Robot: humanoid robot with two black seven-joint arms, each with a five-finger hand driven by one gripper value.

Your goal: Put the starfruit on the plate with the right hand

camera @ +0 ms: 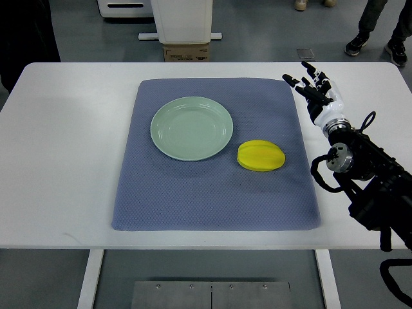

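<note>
Starfruit point(261, 156), yellow, lies on a blue-grey mat point(193, 199) covering a white table point(58, 161), just right of an empty pale green plate point(161, 132) at the frame's centre. At right, the robot's right hand point(315, 87) hovers with fingers spread, holding nothing. Grey floor and people's shoes point(357, 45) show along the top.

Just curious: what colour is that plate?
Pale green plate, shown best in the top view.
</note>
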